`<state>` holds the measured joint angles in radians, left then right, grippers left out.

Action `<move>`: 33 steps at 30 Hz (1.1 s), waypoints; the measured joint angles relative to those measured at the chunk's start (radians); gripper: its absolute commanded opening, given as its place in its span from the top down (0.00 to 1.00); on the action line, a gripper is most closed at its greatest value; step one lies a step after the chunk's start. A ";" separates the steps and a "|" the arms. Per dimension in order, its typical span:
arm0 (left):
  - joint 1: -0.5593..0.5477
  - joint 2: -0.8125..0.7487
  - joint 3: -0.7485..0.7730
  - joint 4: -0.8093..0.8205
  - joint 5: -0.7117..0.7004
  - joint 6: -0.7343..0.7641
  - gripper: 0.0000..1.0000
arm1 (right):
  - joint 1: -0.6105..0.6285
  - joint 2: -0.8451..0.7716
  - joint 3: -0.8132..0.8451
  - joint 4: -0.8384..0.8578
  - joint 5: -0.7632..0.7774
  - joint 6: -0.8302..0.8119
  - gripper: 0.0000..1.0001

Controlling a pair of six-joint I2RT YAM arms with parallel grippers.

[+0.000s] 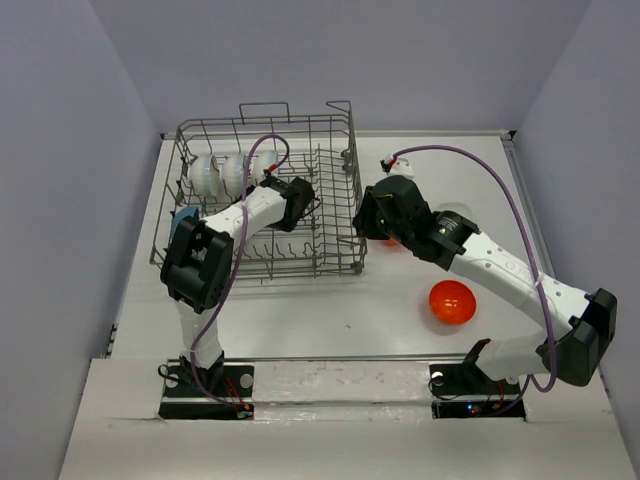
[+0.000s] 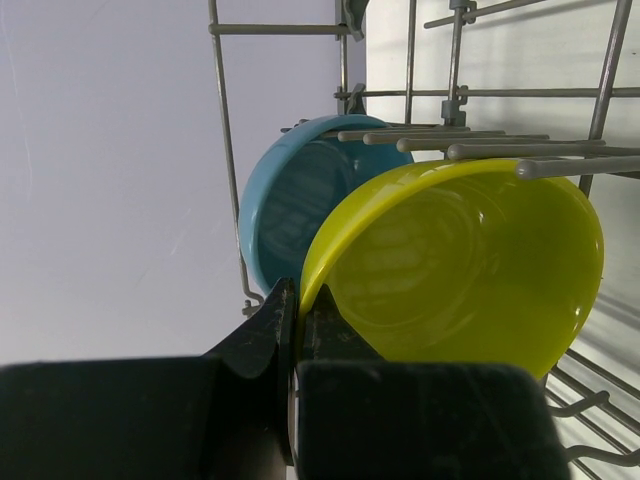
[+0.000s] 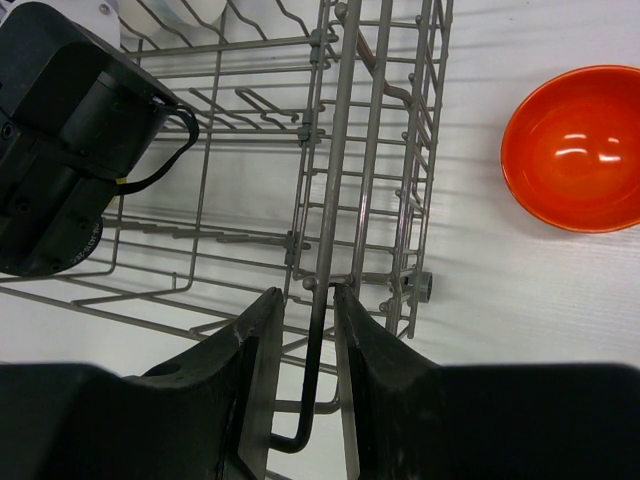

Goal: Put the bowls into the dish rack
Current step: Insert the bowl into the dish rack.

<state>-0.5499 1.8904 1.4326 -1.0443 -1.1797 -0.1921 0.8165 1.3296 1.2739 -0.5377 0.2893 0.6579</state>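
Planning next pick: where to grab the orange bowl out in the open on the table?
Pinch the rim of the orange bowl from above, one finger inside, one outside. It sits open side up, clear of the dish rack, so its thin wall is exposed.

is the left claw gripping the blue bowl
No, the left claw pinches the rim of the yellow-green bowl; the blue bowl sits behind it.

The dish rack (image 1: 334, 190) is plain grey wire. The yellow-green bowl (image 2: 460, 270), blue bowl (image 2: 290, 200) and white bowls (image 1: 215, 172) are glossy and unpatterned, as is the orange-red bowl (image 1: 451, 301). The table (image 1: 330, 320) is white.
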 measured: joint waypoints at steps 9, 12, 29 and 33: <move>-0.001 0.009 -0.014 0.019 0.006 0.016 1.00 | 0.000 0.000 -0.011 0.006 -0.005 0.000 0.67; -0.001 0.013 -0.015 0.025 0.010 0.022 1.00 | 0.000 0.000 -0.013 0.006 -0.006 0.000 0.67; -0.014 0.058 -0.017 0.037 0.026 0.044 0.97 | 0.000 0.000 -0.013 0.007 -0.006 0.000 0.67; -0.014 0.058 -0.018 0.041 0.027 0.051 0.93 | 0.000 0.000 -0.013 0.007 -0.006 0.000 0.67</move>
<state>-0.5640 1.9488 1.4143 -1.0035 -1.1530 -0.1410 0.8169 1.3296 1.2610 -0.5308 0.2832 0.6579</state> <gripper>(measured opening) 0.069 0.328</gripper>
